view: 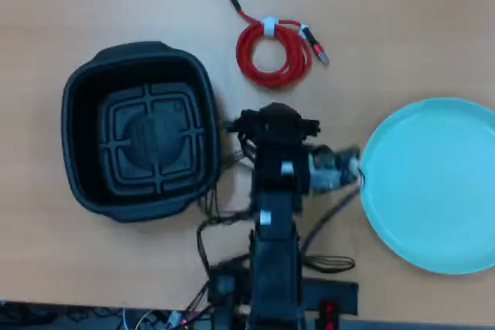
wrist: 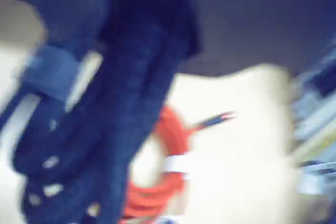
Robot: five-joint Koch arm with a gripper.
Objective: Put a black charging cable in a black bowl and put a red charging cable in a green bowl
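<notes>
Black charging cable (wrist: 79, 166) dangles from gripper (wrist: 142, 45), clamped on it; red charging cable (wrist: 157, 182) below on table.

Overhead view: black bowl (view: 141, 130) sat left of centre on table (view: 402, 21); green bowl (view: 433, 185) at right edge; red charging cable (view: 274, 48) at upper centre, between bowls and apart from both; arm (view: 274, 214) rose from bottom centre between bowls. Wrist view: black charging cable (wrist: 89, 145) hung at left, before red cable.
</notes>
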